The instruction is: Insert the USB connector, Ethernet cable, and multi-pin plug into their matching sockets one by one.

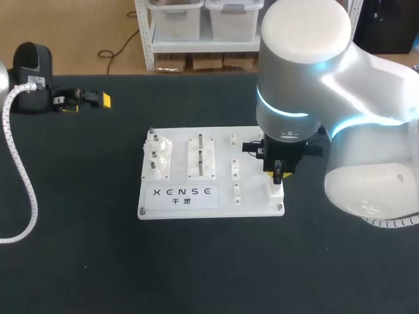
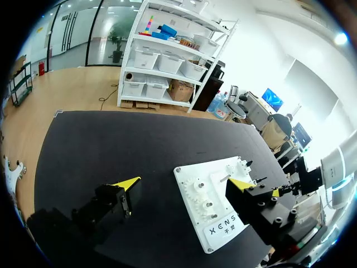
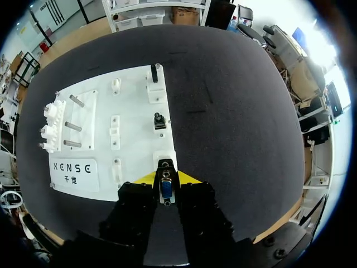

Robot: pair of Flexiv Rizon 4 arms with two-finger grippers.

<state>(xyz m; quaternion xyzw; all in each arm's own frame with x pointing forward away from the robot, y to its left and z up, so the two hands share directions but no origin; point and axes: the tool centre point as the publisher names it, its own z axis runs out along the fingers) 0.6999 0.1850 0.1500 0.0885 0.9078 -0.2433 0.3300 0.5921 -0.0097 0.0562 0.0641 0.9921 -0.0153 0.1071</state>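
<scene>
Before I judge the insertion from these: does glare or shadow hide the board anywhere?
Head view: the right arm shines with glare and covers the far right corner of the board. Right wrist view: evenly lit, multi-pin plug plain between the jaws. Left wrist view: glare only beyond the table.

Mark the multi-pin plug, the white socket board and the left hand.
multi-pin plug [image 3: 165, 188]: right wrist view, on its metal shell.
white socket board [image 3: 136, 151]: right wrist view, on bare plate between the socket columns.
left hand [image 2: 184, 183]: left wrist view, midway between its two yellow tips.
</scene>
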